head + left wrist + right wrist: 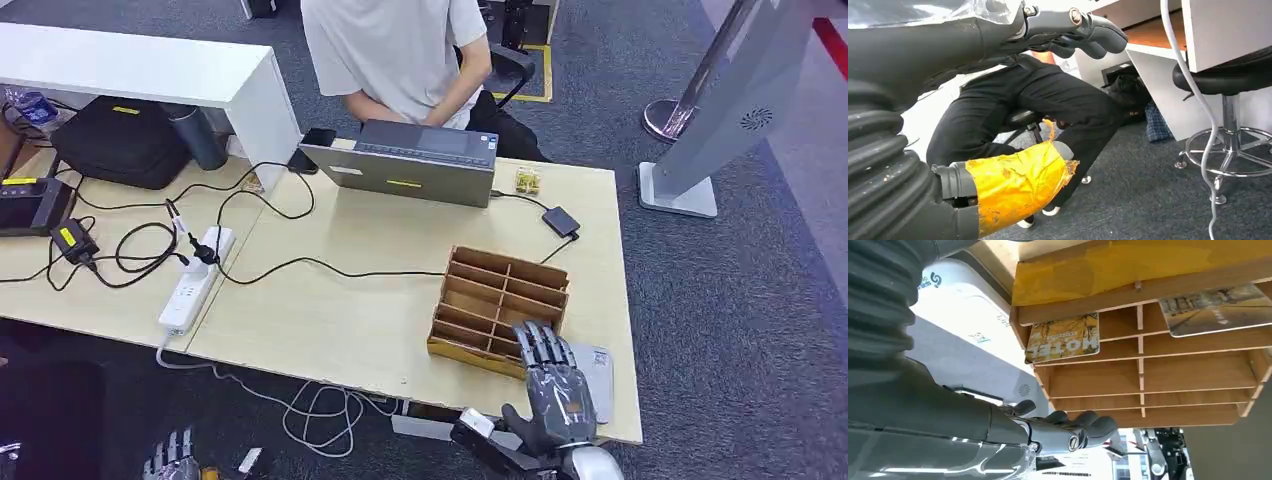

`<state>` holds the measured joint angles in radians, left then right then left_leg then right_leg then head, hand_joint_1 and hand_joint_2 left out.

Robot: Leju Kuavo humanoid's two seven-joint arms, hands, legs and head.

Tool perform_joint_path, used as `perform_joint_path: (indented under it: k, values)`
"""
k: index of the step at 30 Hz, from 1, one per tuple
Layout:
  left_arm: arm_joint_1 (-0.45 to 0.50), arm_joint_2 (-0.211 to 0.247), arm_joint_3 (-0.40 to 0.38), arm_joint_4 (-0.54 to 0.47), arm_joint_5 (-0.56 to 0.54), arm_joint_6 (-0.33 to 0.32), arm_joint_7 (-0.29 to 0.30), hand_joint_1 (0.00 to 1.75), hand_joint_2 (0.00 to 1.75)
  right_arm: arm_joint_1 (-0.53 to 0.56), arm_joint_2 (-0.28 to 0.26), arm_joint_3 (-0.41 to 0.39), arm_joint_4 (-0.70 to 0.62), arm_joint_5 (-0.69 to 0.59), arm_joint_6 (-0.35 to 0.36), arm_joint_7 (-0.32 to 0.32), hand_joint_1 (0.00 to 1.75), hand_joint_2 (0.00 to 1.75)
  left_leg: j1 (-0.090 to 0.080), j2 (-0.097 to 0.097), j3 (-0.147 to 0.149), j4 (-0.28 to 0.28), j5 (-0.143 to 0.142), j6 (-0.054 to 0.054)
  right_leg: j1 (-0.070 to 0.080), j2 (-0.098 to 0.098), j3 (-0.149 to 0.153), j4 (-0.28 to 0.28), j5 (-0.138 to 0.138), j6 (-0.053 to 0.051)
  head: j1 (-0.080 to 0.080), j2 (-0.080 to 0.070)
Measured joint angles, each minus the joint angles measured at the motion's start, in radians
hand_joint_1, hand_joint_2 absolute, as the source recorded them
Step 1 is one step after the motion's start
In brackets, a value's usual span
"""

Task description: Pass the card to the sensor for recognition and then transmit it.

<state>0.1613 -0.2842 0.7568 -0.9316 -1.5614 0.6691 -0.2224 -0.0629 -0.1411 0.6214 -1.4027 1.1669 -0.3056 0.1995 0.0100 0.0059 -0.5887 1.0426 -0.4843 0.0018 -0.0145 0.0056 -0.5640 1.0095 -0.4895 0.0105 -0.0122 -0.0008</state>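
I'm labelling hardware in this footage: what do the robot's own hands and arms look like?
The right robot hand has dark grey, segmented fingers with silver screws, on a glossy silver forearm behind a grey ribbed wrist cover. The left robot hand has the same grey fingers and ribbed cover, but its thumb is wrapped in torn yellow tape.

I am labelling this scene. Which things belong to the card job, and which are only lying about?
Job: cards in the wooden rack; grey pad beside it, probably the sensor; right hand.

Lying about: laptop, power strip, black bag, phone.
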Motion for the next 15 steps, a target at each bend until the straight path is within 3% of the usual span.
perform_joint_path:
  k: [15]
  values:
    - [0.000,0.000,-0.001,0.000,0.008,0.000,0.000,0.00,1.75,0.001,0.002,-0.003,0.006,-0.014,0.003,0.013,0.00,1.75,0.000,0.000,0.000,0.000,0.000,0.000,0.000,0.000,0.000,0.000,0.000,0.000,0.000,0.000]
